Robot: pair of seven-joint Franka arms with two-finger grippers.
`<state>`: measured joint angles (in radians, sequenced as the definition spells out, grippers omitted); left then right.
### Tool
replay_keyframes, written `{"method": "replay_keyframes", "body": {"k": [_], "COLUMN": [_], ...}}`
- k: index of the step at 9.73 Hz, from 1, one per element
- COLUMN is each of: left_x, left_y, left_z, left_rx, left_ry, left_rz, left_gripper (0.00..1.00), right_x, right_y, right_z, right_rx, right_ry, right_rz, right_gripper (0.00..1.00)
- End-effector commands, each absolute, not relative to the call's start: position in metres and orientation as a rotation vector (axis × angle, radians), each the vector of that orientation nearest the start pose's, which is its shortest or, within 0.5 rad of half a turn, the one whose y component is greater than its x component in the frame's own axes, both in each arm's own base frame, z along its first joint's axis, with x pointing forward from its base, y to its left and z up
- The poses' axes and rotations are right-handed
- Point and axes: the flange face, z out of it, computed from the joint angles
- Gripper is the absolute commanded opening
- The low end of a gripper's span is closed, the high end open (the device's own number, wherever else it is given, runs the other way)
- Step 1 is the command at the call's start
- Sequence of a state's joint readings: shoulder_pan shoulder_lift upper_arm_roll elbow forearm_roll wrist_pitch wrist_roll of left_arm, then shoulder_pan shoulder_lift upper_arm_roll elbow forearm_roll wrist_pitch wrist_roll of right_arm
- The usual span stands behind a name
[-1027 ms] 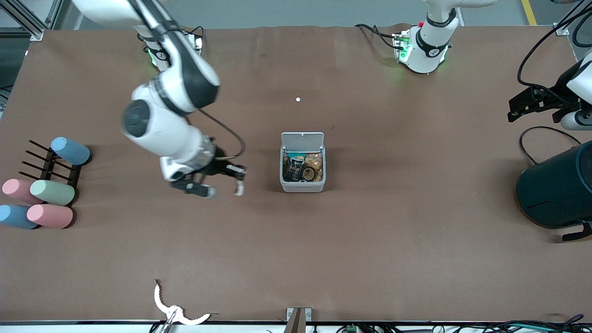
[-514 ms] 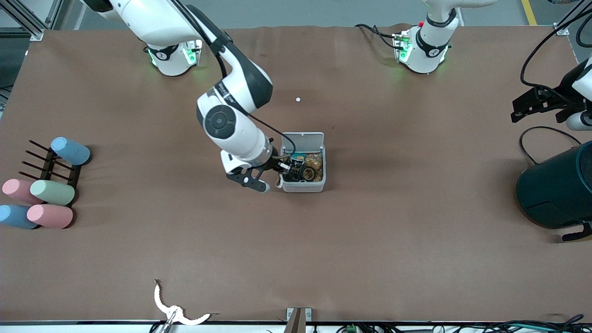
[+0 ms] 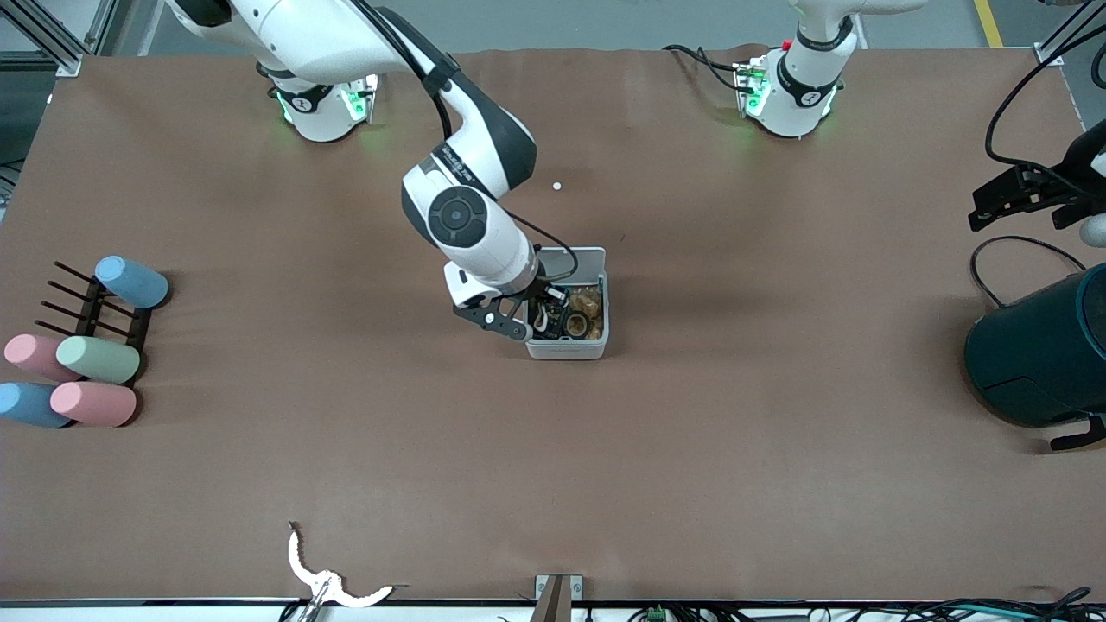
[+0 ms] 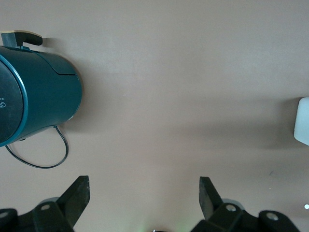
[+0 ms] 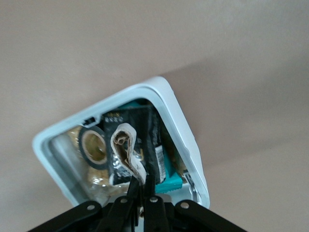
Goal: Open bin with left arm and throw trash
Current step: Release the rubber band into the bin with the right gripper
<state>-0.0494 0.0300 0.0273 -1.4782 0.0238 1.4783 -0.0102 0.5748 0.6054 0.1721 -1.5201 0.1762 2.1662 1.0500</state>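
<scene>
Right wrist view shows the right gripper [image 5: 140, 191] pinched on a curled white strip [image 5: 126, 152] hanging over the open bin [image 5: 186, 140], which stands mid-table. A dark wrapper [image 5: 140, 128] and black tape ring [image 5: 92, 145] lie inside. The left gripper [image 4: 145, 198] waits spread wide near a teal cylinder [image 4: 41, 94].

So there's five pastel cylinders [image 3: 95, 358] (two blue, two pink, one green), one black wire rack [image 3: 91, 309], one small square white plastic bin [image 3: 570, 345], one big dark teal cylinder [image 3: 1041, 354], two robot arms.
</scene>
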Motion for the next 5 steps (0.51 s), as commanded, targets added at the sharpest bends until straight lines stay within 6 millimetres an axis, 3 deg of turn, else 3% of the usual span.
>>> {"method": "replay_keyframes", "body": {"k": [1,3,5], "left_x": [0.556,0.5561,0.5561], "left_y": [-0.0114,-0.0112,-0.0095], "left_z": [0.6469,0.6469,0.6469], "left_rx": [-3.125,-3.123,-3.123], "left_ry": [0.003,0.003,0.0], "left_rz": [0.035,0.035,0.035], "left_gripper": [1.0,1.0,1.0], "right_x": [0.5287,0.5326,0.5318], "right_y": [0.4769,0.4728,0.4738], "right_z": [0.3127,0.3123,0.3134], "right_rx": [-2.891,-2.888,-2.884], "right_ry": [0.649,0.653,0.657], "right_rz": [0.244,0.246,0.25], "right_gripper": [0.05,0.28,0.75]}}
